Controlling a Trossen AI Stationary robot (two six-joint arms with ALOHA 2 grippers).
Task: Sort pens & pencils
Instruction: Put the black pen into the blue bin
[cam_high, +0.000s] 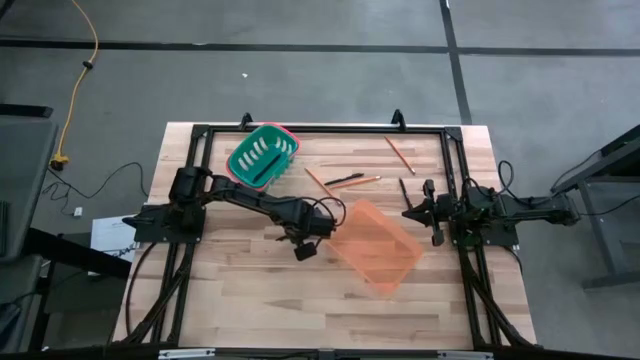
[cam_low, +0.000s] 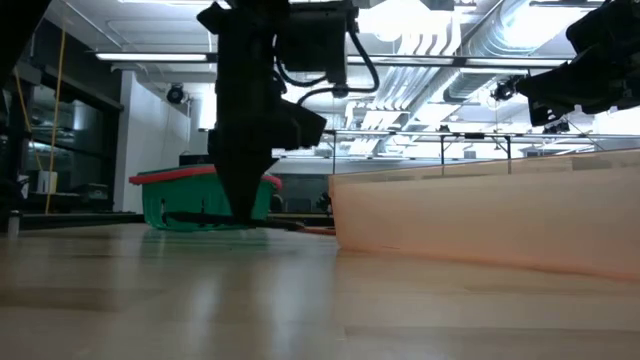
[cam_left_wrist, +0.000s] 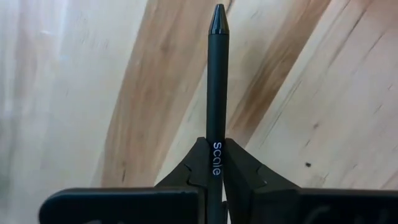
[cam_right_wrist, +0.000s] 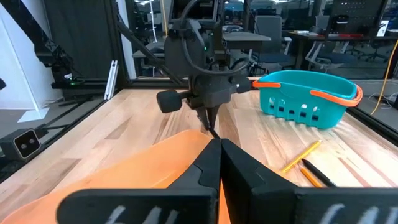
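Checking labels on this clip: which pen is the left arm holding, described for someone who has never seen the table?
On the pale wooden table, find the orange plastic bin. Just off the corner nearest the green basket hangs the left gripper, shut on a slim matte black pen. Unlike the other pens and pencils lying loose beyond, it carries white "Scale" lettering.

Robotics lab or open-plan office: exposed silver ceiling ducts (cam_low: 440, 50), black swivel office chairs (cam_right_wrist: 267, 28), light wooden plank tabletop (cam_high: 250, 290), grey concrete floor (cam_high: 300, 80).
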